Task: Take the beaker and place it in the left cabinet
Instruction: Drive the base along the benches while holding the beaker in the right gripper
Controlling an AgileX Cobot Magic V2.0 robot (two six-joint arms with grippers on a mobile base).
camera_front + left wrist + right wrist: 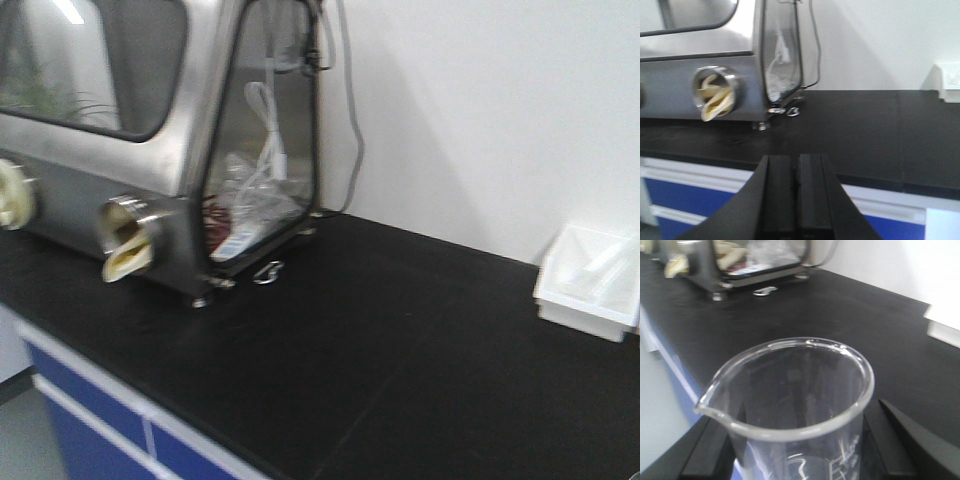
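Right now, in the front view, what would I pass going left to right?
Cut-off glove port → second glove port → glove box's clear side door → grey cable → white tray.

Lab: steel glove box (130, 130), black bench (400, 340)

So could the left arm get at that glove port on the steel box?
Probably yes: only bare black counter lies between the left gripper and the glove port, though reach is unclear.
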